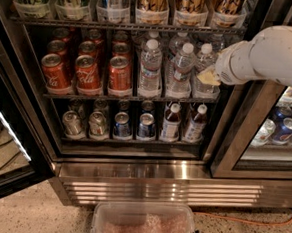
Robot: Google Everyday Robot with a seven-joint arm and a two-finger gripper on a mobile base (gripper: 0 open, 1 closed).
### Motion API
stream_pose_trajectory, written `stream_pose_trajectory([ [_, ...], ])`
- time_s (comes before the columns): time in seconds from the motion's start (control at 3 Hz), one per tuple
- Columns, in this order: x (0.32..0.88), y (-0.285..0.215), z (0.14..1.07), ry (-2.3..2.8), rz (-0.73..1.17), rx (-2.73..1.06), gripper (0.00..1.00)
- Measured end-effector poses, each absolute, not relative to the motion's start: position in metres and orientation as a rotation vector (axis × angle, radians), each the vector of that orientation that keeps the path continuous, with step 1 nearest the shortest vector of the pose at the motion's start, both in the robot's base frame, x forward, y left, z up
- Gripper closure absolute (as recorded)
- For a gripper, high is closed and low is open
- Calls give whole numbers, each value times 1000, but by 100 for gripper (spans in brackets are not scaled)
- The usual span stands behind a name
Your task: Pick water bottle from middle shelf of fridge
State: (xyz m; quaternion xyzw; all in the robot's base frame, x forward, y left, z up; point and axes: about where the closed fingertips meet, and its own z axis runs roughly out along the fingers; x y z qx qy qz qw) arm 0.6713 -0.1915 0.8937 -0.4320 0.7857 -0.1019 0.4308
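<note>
The fridge (132, 170) stands open, with a steel frame and a dark interior. Its middle shelf (87, 96) holds red cola cans (88, 72) on the left and several clear water bottles with white caps on the right: about two, two (182, 70) and two (206, 62). My white arm (270, 54) reaches in from the right. The gripper (209, 76) is at the rightmost water bottle, at label height, and covers part of it. The arm's end hides how the gripper meets the bottle.
The rack above holds tall cans in clear trays (151, 8). The rack below holds small silver and blue cans (121, 125) and two brown drink bottles (171, 121). A clear plastic bin (146, 225) sits on the floor in front. The open door (5, 128) is at left, and a second cooler (280, 129) at right.
</note>
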Motion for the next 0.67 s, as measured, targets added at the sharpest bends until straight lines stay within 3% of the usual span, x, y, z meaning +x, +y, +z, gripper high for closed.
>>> stream_pose_trajectory([
  [0.33, 678, -184, 893, 1956, -240, -1075, 35],
  [0.67, 706, -159, 884, 1937, -183, -1048, 41],
])
